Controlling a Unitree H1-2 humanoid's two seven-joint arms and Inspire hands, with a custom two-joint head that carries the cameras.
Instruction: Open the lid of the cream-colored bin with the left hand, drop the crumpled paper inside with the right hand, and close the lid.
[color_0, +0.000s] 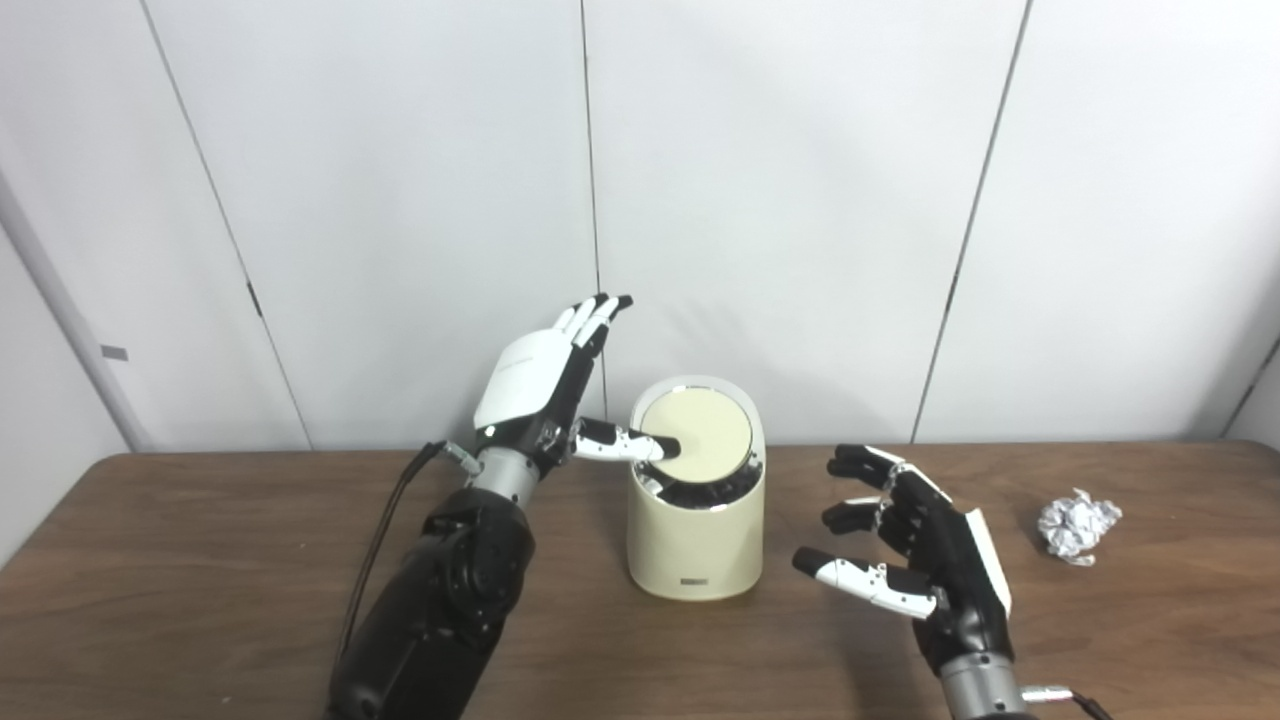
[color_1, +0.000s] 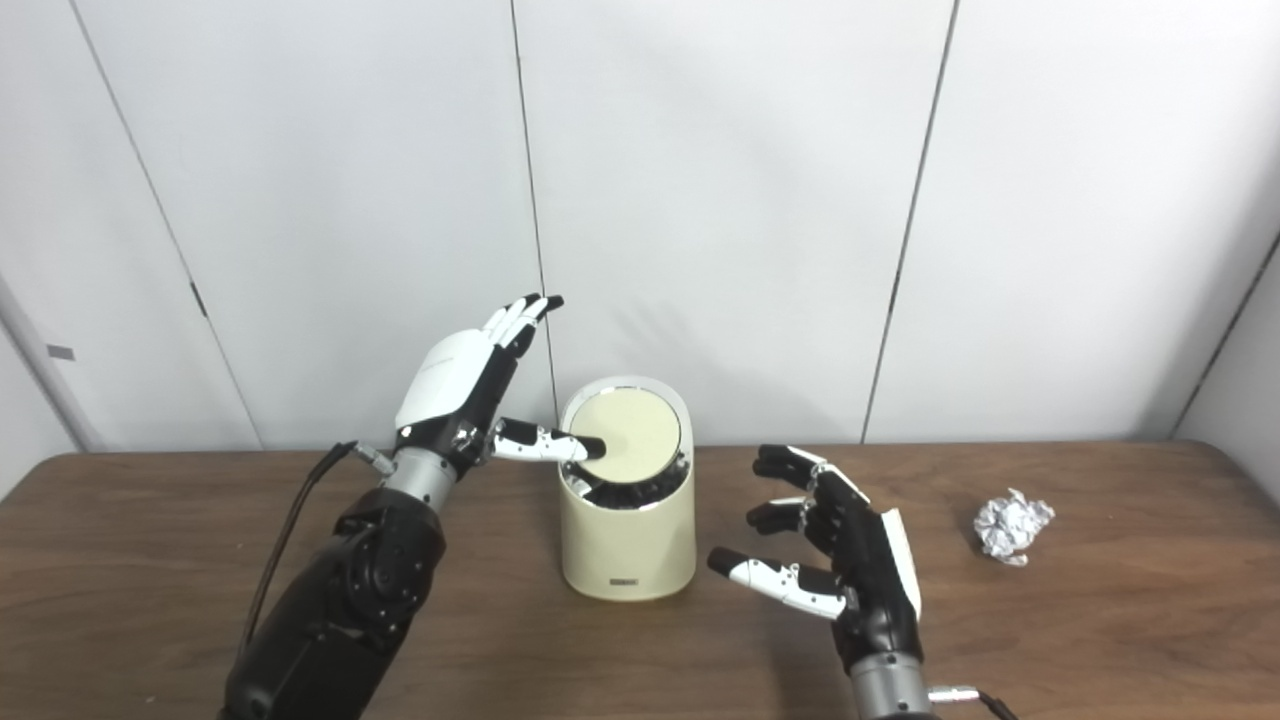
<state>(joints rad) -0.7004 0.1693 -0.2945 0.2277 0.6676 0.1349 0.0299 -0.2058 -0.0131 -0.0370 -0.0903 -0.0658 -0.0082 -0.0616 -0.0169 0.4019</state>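
Note:
The cream-colored bin (color_0: 695, 540) stands on the brown table near its middle. Its round lid (color_0: 697, 427) is shut, with a glossy black band in front of it. My left hand (color_0: 540, 385) is open beside the bin's left, fingers pointing up, and its thumb rests on the lid's left edge. My right hand (color_0: 915, 550) hovers open to the right of the bin, holding nothing. The crumpled paper (color_0: 1077, 525), a silvery-white wad, lies on the table further right, apart from my right hand.
A white panelled wall stands right behind the table (color_0: 200, 560). The table's far edge runs just behind the bin. A black cable runs along my left forearm (color_0: 440, 600).

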